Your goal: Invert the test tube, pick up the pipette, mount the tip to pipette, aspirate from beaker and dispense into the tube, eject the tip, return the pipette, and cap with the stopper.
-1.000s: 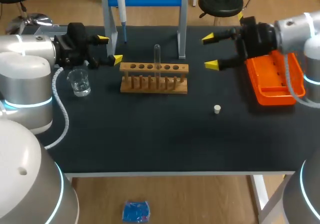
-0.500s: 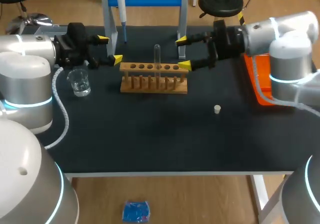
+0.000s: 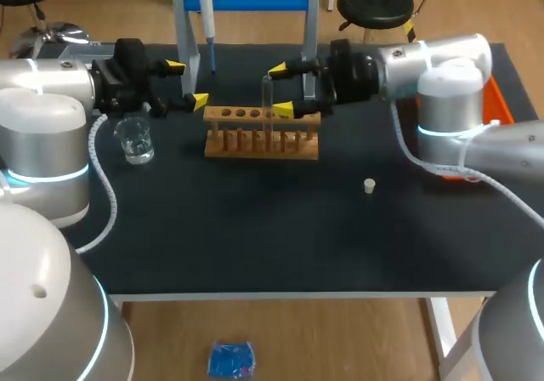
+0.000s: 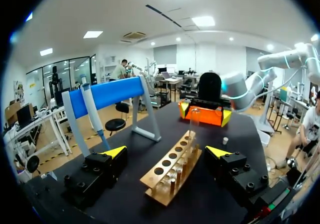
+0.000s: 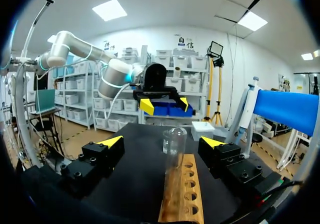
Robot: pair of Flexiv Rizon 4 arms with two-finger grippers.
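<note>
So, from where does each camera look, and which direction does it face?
Head view: above and behind the robot, looking down on the table; both arms, left claw and right claw show.
Left wrist view: on the left wrist, facing along the wooden rack toward the right arm; own claw shows.
Right wrist view: on the right wrist, facing the left arm; test tube between its open claw.
Shared: both wrist views show rack and tube.

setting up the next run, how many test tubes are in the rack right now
1. The test tube stands upside down in a middle hole of the wooden rack, just ahead of the open right gripper. The other holes look empty.
</note>
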